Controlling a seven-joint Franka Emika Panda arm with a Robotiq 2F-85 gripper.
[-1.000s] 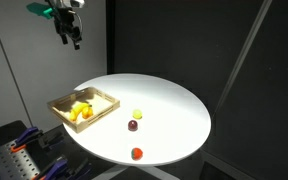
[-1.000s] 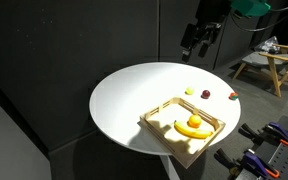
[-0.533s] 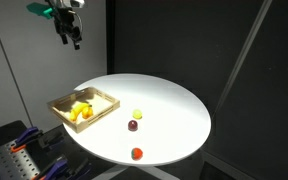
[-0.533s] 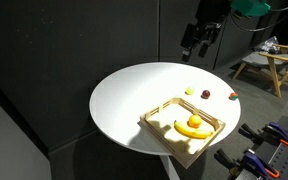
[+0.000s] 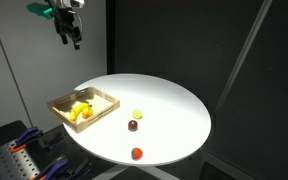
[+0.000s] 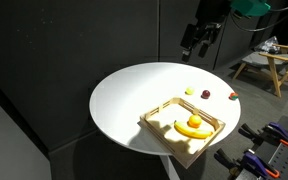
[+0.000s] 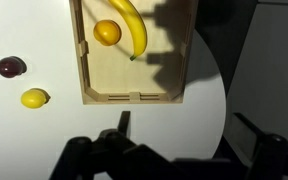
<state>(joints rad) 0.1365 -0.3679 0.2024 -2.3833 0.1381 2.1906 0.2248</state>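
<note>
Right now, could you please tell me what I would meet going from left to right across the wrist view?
Dark red fruit → yellow fruit → wooden tray, which holds an orange and a banana.

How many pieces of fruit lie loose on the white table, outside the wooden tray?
3: a small yellow fruit, a dark purple fruit close beside it, and a red fruit near the edge of the table. None seems hidden.
</note>
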